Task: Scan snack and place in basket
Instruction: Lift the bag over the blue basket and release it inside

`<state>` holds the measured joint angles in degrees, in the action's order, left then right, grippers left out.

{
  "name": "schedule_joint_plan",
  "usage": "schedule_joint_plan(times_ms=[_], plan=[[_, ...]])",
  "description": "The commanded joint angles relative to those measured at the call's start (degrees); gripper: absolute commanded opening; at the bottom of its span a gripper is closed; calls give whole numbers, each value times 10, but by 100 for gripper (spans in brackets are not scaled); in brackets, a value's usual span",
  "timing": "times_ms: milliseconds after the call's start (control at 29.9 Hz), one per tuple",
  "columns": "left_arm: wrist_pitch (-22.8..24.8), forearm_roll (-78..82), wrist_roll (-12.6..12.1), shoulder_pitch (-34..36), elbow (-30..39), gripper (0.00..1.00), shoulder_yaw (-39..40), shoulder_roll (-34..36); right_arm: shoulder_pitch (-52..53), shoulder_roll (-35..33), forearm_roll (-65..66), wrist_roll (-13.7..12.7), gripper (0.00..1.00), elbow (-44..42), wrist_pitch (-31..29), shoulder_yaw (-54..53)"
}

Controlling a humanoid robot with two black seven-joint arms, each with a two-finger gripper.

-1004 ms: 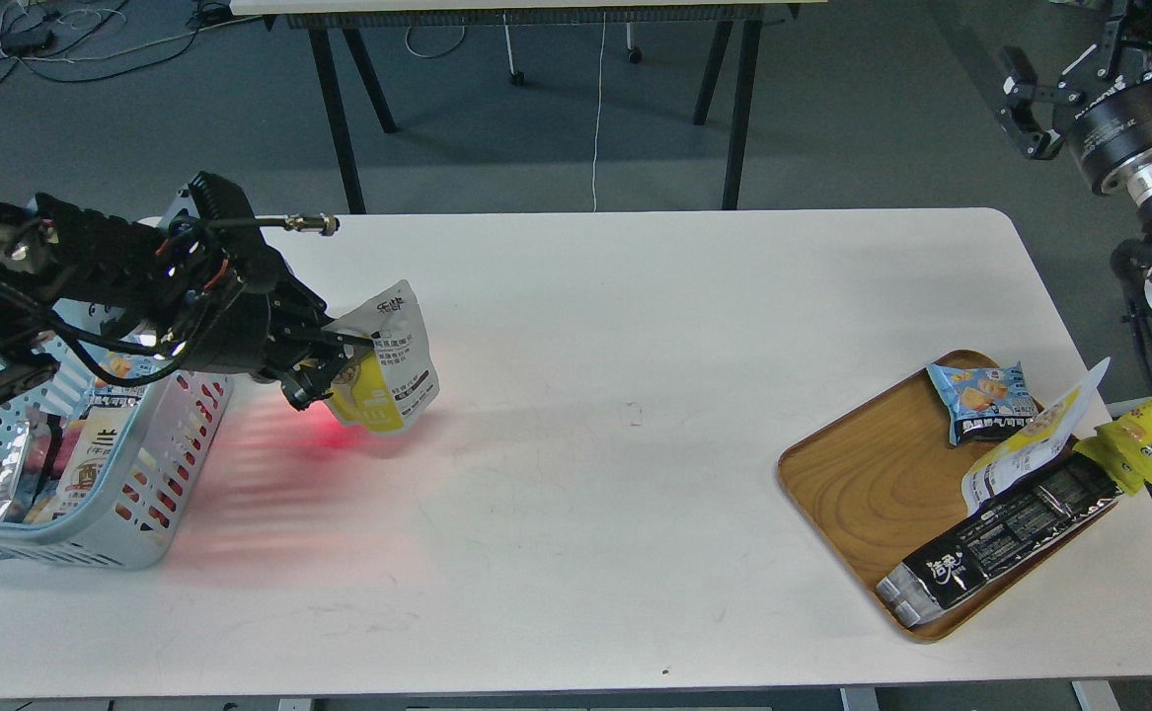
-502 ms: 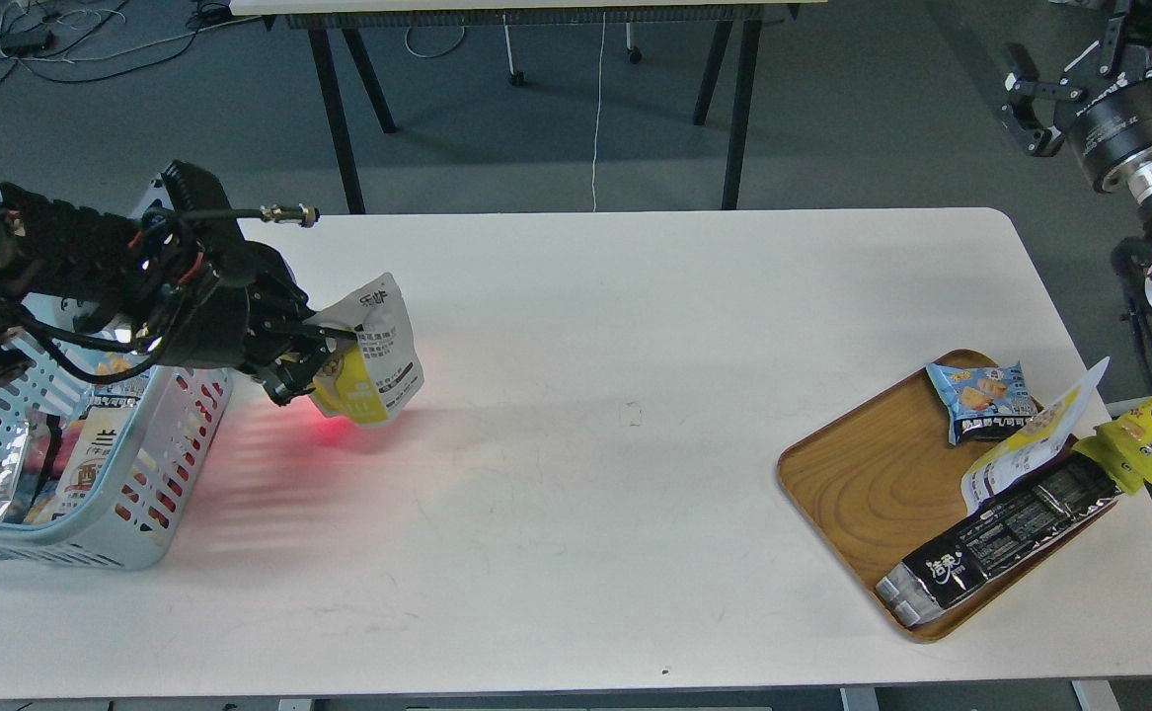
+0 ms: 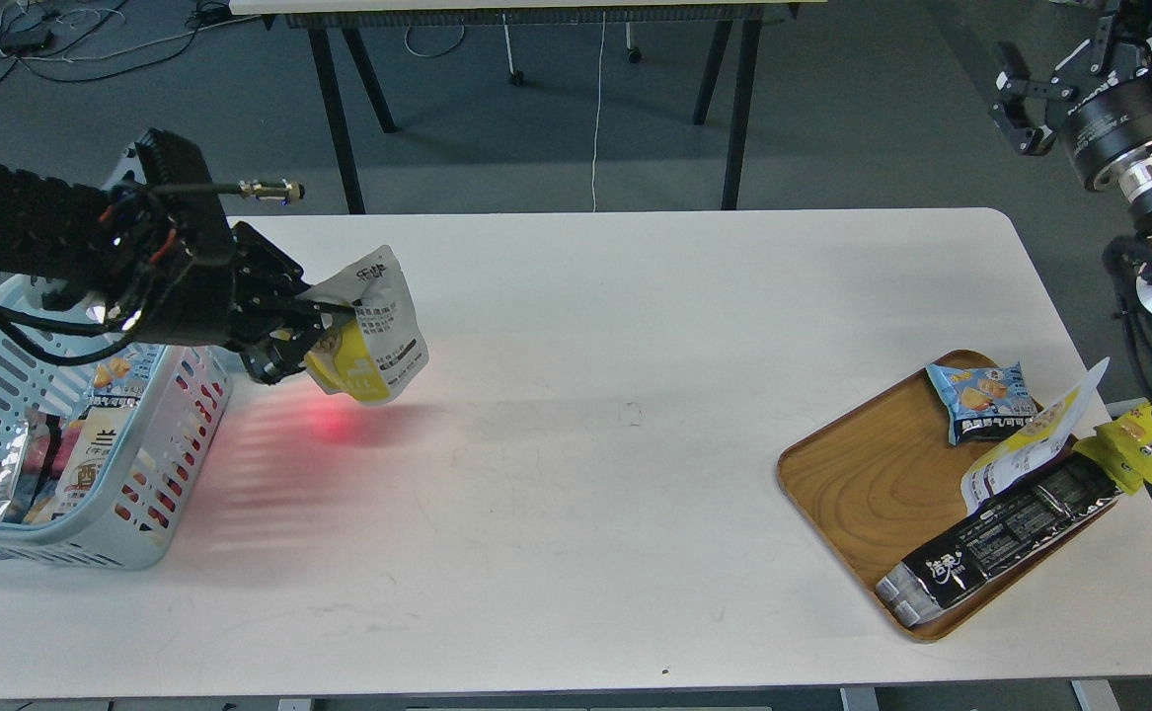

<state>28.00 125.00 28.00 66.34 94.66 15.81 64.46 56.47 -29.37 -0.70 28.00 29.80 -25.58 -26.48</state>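
Note:
The snack (image 3: pixel 370 331), a white pouch with a yellow front panel and a dark text block, hangs tilted above the table's left part. My left gripper (image 3: pixel 311 334) is shut on its left edge and holds it just right of the basket. The light-blue slotted basket (image 3: pixel 141 538) stands at the table's left edge with several packets inside. A red light spot (image 3: pixel 334 425) lies on the table under the pouch. My right gripper (image 3: pixel 1018 104) is raised off the table at the top right, its fingers apart and empty.
A wooden tray (image 3: pixel 862 484) sits at the right with a small blue packet (image 3: pixel 980 395), a long black packet (image 3: pixel 1000 538) and another white-and-yellow pouch (image 3: pixel 1030 439). A yellow packet (image 3: pixel 1138 439) lies at the right edge. Black table legs (image 3: pixel 339 118) stand behind.
My left gripper has lifted the snack straight up. My right arm has shifted slightly.

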Motion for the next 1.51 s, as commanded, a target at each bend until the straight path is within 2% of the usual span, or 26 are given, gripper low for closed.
schedule_joint_plan(times_ms=[0,134,234,368,469,502,602,703,937,1104,1238,1339,1472], plan=[[0,0,0,1,15,0,48,44,0,0,0,0,99,0,0,-1],[0,0,0,0,12,0,97,100,-1,0,0,0,99,-1,0,-1],[0,0,0,0,6,0,104,145,-3,1,0,0,99,-1,0,-1],[0,0,0,-9,-17,0,90,198,-3,4,0,0,99,-1,0,-1],[0,0,0,-9,-58,0,35,215,-3,7,0,0,99,0,0,-1],[0,0,0,-9,-77,0,13,216,-3,7,0,0,99,0,0,-1],[-48,0,0,-9,-119,0,-44,217,-3,8,0,0,99,0,0,-1],[-66,0,0,-9,-127,0,-84,218,-3,7,0,0,99,-1,-1,-1],[-68,0,0,-10,-123,1,-108,206,0,7,0,0,99,-1,-1,0],[-95,0,0,-11,-122,3,-125,190,2,6,0,0,99,-1,-1,0],[-98,0,0,-11,-121,5,-137,177,2,5,0,0,99,-1,-4,0],[-102,0,0,-15,-121,12,-141,167,2,5,0,0,99,-1,-5,0],[-141,0,0,-17,-123,26,-141,158,3,4,0,0,99,-1,-5,1]])
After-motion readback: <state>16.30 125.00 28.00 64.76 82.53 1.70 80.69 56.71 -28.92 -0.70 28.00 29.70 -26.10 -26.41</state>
